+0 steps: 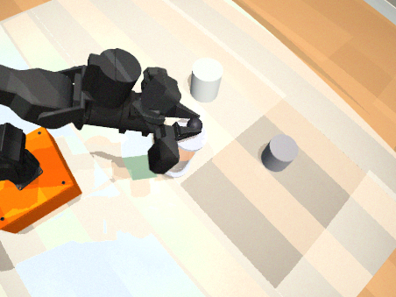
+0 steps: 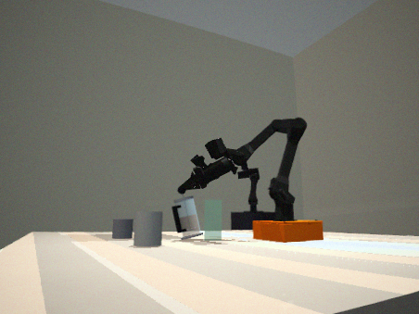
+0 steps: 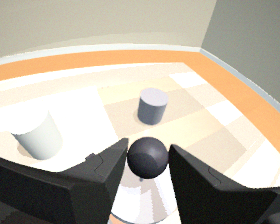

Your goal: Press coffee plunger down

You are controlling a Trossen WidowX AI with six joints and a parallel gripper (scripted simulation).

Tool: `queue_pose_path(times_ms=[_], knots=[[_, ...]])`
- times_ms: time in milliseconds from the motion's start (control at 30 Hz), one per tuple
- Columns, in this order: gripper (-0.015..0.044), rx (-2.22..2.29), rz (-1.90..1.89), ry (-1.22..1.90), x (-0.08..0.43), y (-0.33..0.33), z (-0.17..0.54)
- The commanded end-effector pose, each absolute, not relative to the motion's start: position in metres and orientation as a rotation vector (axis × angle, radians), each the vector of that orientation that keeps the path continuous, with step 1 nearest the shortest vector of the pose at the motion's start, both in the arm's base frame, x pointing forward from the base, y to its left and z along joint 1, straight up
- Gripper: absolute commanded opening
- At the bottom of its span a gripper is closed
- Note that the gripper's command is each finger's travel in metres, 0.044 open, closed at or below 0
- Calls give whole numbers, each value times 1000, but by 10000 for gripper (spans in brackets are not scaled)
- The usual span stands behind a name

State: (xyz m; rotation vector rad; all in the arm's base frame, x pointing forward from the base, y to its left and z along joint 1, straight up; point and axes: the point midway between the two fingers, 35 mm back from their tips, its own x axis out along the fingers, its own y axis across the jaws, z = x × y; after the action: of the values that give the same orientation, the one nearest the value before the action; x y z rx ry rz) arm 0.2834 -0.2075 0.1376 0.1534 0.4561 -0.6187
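I see my jaws clamped on the black plunger knob [image 3: 148, 157] of the tilted coffee press [image 2: 186, 217], on a striped beige counter [image 1: 263, 225] beneath plain grey walls [image 2: 116, 108].

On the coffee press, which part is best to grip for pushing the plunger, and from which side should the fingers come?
Grip the round dark knob on the plunger, fingers on two opposite sides, coming from above. The gripper is closed on it this way. The press looks tilted, so a straight downward push seems safest.
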Motion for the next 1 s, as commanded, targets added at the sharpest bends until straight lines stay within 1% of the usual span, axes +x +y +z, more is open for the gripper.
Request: queue_pose_path(times_ms=[0, 633, 967], knots=[[121, 160, -618, 481, 283, -207, 131], [121, 154, -618, 459, 285, -208, 137], [384, 154, -618, 459, 285, -208, 137]])
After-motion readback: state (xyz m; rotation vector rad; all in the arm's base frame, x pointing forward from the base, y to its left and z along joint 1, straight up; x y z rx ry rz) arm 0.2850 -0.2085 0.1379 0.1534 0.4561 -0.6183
